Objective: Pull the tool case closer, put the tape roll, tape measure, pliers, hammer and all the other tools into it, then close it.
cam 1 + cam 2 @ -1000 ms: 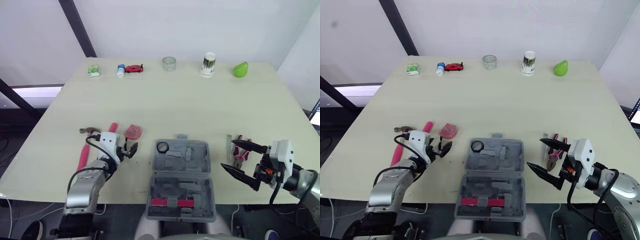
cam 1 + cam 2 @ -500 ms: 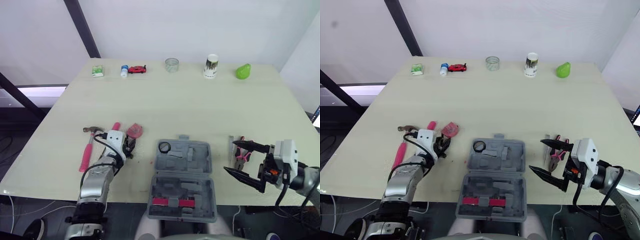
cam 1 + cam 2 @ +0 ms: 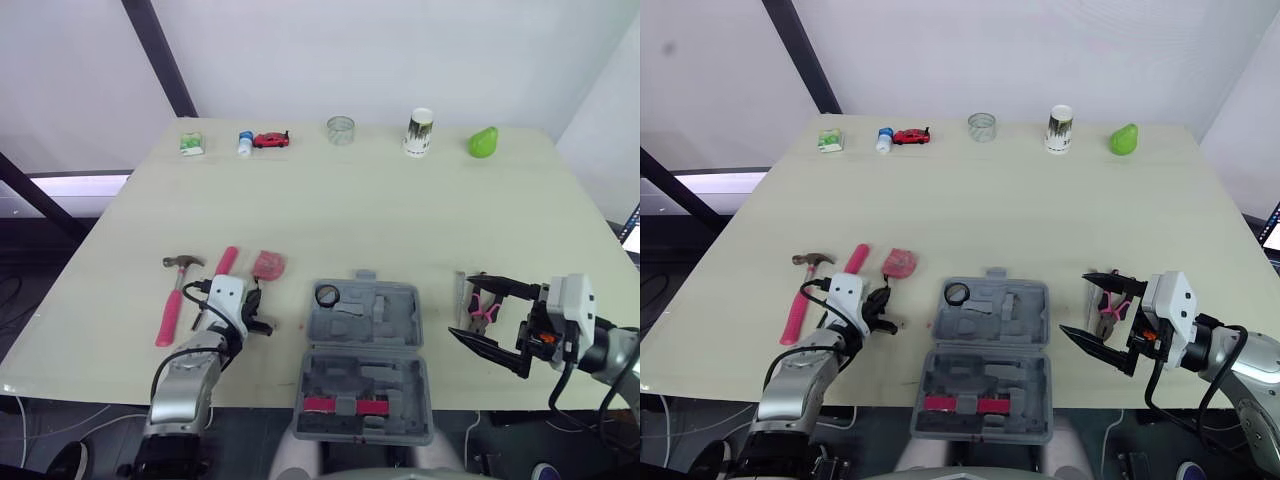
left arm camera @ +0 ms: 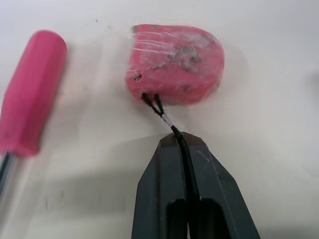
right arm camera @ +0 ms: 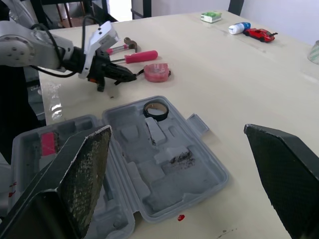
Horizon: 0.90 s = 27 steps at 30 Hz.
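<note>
On the table (image 3: 350, 210), from my left: the hammer (image 3: 175, 300) lies flat beside a pink-handled tool (image 3: 225, 262). My left gripper (image 4: 178, 142) has its fingers (image 4: 159, 189) pressed together on the black cord (image 4: 158, 105) of the pink tape measure (image 4: 174, 64), which rests on the table just beyond the tips. At centre the tool case (image 3: 362, 360) lies open near the front edge, with the tape roll (image 3: 326, 295) in its far-left corner. At right, my right gripper (image 3: 460, 305) is spread wide above the table, with the pliers (image 3: 483, 305) lying by its fingers.
</note>
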Tool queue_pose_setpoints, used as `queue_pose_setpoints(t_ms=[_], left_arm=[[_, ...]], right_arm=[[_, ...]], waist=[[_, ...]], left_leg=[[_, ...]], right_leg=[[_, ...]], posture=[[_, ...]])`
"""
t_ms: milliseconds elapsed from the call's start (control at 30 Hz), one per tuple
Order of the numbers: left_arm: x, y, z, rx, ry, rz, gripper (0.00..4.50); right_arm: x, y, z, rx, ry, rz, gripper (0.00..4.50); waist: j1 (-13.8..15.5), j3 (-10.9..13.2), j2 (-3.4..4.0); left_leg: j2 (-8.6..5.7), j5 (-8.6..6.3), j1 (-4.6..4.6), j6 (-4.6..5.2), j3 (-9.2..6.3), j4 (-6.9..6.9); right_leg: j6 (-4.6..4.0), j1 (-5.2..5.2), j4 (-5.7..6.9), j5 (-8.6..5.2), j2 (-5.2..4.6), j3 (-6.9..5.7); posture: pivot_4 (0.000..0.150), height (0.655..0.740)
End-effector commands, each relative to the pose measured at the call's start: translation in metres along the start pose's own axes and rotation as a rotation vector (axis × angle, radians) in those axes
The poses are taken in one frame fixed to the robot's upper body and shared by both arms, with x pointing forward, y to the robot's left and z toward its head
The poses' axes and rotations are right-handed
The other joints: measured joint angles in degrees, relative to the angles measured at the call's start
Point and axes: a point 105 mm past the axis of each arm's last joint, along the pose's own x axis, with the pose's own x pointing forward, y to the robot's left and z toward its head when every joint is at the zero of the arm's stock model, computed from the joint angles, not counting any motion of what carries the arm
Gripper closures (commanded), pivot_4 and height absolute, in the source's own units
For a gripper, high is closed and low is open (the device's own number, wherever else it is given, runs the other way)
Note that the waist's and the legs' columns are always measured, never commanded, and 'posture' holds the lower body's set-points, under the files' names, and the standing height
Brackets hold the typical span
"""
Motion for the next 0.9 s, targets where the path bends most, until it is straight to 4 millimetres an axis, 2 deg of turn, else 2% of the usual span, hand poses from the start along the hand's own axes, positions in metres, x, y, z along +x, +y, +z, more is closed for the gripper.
queue_pose_setpoints(t_ms=[33,200,300,400,633,700,733,767,833,867,900], left_arm=[[-0.012,-0.001,-0.004,0.018,0.028,-0.005,4.44],[-0.018,0.006,0.001,-0.042,0.013,0.020,4.44],[-0.014,0.008,0.004,0.006,0.014,0.041,3.63],[-0.010,0.006,0.007,0.004,0.002,0.047,2.32],[-0.003,0.006,0.011,-0.020,-0.014,0.052,2.32],[-0.002,0.005,0.012,-0.030,-0.018,0.048,2.82],[-0.002,0.005,0.012,-0.032,-0.019,0.047,2.87],[-0.002,0.006,0.012,-0.033,-0.020,0.047,3.31],[-0.001,0.006,0.011,-0.034,-0.021,0.047,3.84],[-0.001,0.006,0.011,-0.034,-0.022,0.047,4.24],[-0.001,0.006,0.011,-0.036,-0.023,0.046,4.38]], right_arm=[[0.001,0.001,0.007,-0.039,-0.024,0.009,0.00],[0.004,-0.001,0.005,-0.043,-0.030,0.012,0.00],[0.005,-0.001,0.004,-0.045,-0.032,0.019,0.00],[0.005,-0.002,0.002,-0.048,-0.030,0.022,0.00],[0.005,-0.002,0.002,-0.059,-0.026,0.021,0.00],[0.005,-0.001,0.002,-0.062,-0.024,0.019,0.00],[0.005,-0.001,0.002,-0.063,-0.025,0.019,0.00],[0.005,-0.001,0.002,-0.061,-0.028,0.019,0.00],[0.005,0.000,0.003,-0.059,-0.033,0.020,0.00],[0.005,0.001,0.003,-0.055,-0.035,0.025,0.00],[0.005,0.002,0.002,-0.051,-0.035,0.035,0.00]], waist=[[-0.13,0.01,0.01],[-0.29,0.02,0.01],[-0.28,0.03,0.01],[-0.23,0.04,0.01],[-0.26,0.09,-0.02],[-0.21,0.09,-0.03],[-0.20,0.10,-0.03],[-0.20,0.10,-0.04],[-0.23,0.11,-0.04],[-0.23,0.11,-0.03],[-0.23,0.11,-0.03]], left_leg=[[0.00,0.00,0.01,0.00,0.00,-0.01],[0.00,0.00,0.01,0.00,0.00,-0.01],[0.00,0.00,0.01,0.00,0.00,-0.01],[-0.01,0.00,-0.01,0.00,0.00,-0.01],[0.00,0.00,-0.03,0.00,-0.02,-0.01],[0.00,0.00,-0.03,0.00,-0.02,-0.01],[0.00,0.00,-0.03,0.00,-0.02,-0.01],[0.00,0.00,-0.03,0.00,-0.01,-0.01],[0.00,0.00,-0.04,0.00,-0.01,-0.01],[0.00,0.00,-0.04,0.00,-0.01,-0.01],[0.00,0.00,-0.04,0.00,-0.02,-0.01]], right_leg=[[0.00,0.00,0.00,0.00,0.00,0.01],[-0.01,-0.01,0.01,-0.01,0.01,-0.01],[-0.01,-0.01,0.00,-0.01,0.01,-0.02],[-0.01,-0.01,0.00,-0.01,0.01,-0.03],[-0.01,-0.01,-0.03,0.00,0.01,-0.03],[-0.01,-0.01,-0.03,0.00,0.01,-0.04],[-0.01,-0.01,-0.03,0.00,0.01,-0.04],[-0.01,-0.01,-0.04,-0.01,0.01,-0.04],[-0.01,-0.01,-0.06,0.00,0.01,-0.04],[-0.01,-0.01,-0.06,0.00,0.01,-0.04],[-0.01,-0.01,-0.06,0.00,0.01,-0.04]], posture=[[0.150,0.7400],[0.150,0.7400],[0.150,0.7400],[0.150,0.7400],[0.150,0.7400],[0.150,0.7400],[0.150,0.7400],[0.150,0.7400],[0.150,0.7400],[0.150,0.7400],[0.150,0.7400]])
